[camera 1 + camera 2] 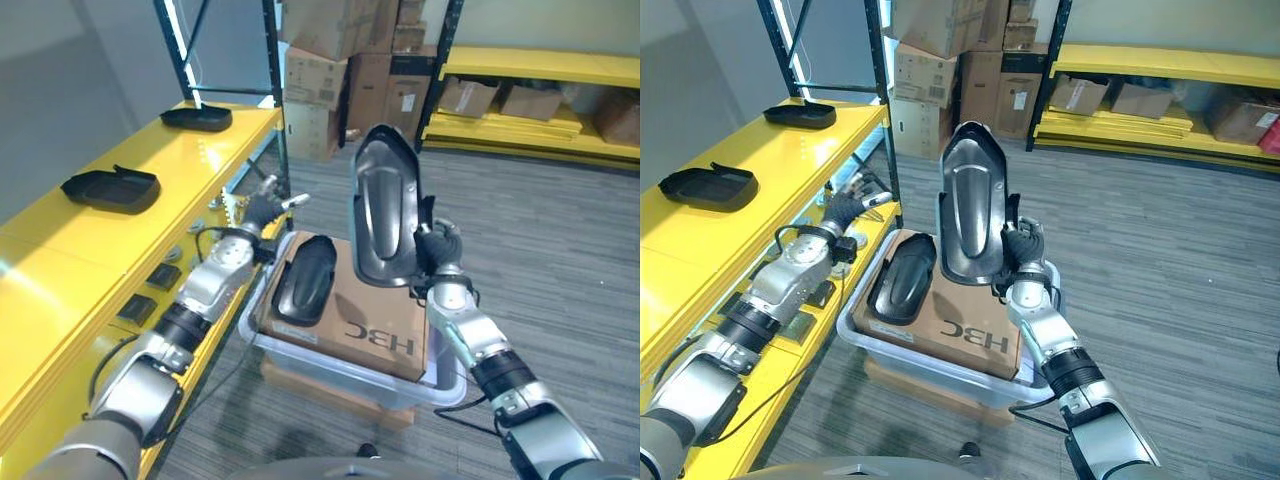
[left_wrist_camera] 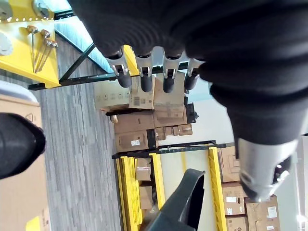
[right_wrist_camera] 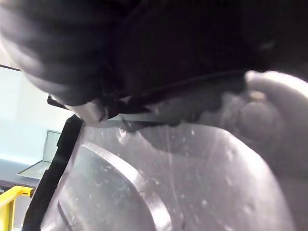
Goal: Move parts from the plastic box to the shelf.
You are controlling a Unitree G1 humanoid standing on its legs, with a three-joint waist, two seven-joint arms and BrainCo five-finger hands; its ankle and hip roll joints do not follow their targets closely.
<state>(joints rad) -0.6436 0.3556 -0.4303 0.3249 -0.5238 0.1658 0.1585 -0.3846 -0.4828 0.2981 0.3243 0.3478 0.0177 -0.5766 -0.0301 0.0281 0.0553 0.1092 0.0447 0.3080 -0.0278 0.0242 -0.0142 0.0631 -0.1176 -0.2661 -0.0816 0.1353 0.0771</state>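
Gripping one black part (image 1: pixel 382 205), the right hand (image 1: pixel 437 252) hovers above the plastic box (image 1: pixel 340 368) containing another part (image 1: pixel 304 280).

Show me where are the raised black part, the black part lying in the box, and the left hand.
raised black part (image 1: pixel 383 205), left eye view, its middle.
black part in the box (image 1: pixel 304 280), left eye view, its top face.
left hand (image 1: pixel 845 210), right eye view, its back.

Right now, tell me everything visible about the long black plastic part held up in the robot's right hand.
The long black plastic part is a glossy, elongated moulded shell with a rounded upper end, a raised rim and a lengthwise ridge down its hollow face. It stands nearly upright in the air, above the clear plastic box and the cardboard sheet lying in it. The right hand grips its lower edge from behind; nothing else touches it. The right wrist view shows faint scratches and specks on its surface.
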